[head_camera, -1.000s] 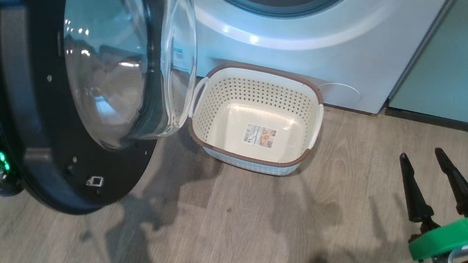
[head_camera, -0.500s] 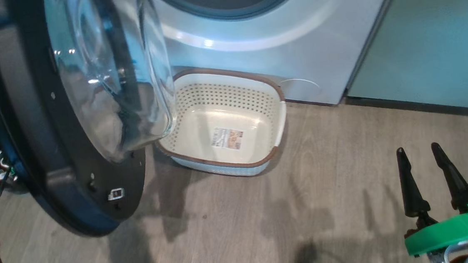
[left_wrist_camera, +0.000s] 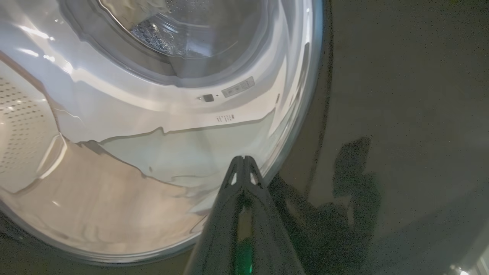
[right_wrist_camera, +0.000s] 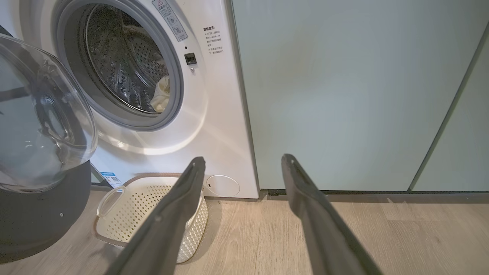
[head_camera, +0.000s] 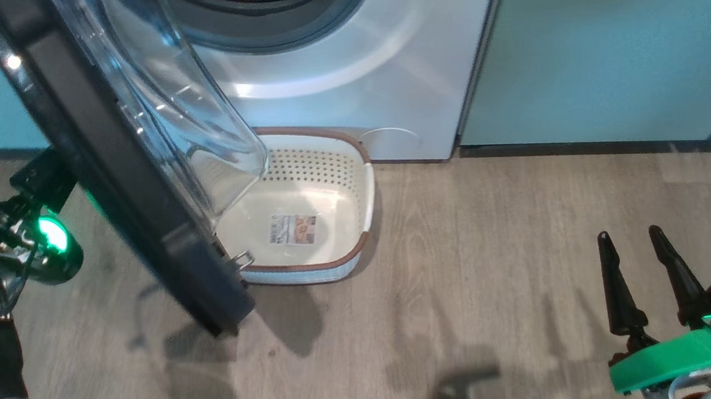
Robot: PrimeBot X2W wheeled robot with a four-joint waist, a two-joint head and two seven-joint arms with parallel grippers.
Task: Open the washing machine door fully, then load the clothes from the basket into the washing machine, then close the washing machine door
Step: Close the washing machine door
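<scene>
The washing machine door [head_camera: 133, 198] hangs open at the left of the washing machine [head_camera: 353, 85], seen almost edge-on from the head, its glass bowl [head_camera: 198, 129] bulging over the left part of the basket [head_camera: 364, 192]. The left arm rises from the lower left behind the door's outer side. Its left pincer [left_wrist_camera: 240, 162] is closed, fingers pressed together, tips up at the glossy black face right at the window's edge; whether they touch it cannot be told. The right pincer [head_camera: 628, 235] hovers low at the right above the floor [head_camera: 464, 292], fingers spread wide and holding nothing, well apart from the basket.

Since a second ago the head camera has turned, so washer and basket sit further left in the frame. The door shows far narrower than before, and its bowl, which then overlapped only the basket's left handle, now covers much of the left half. The right pincer keeps the same spread.

The head view shows the basket empty, a label on its bottom. The right wrist view looks into the steel drum, where the pale clothes [right_wrist_camera: 160, 93] lie, beside the teal cabinet doors [right_wrist_camera: 344, 95]. The left wrist view looks through the door's window at the drum.
</scene>
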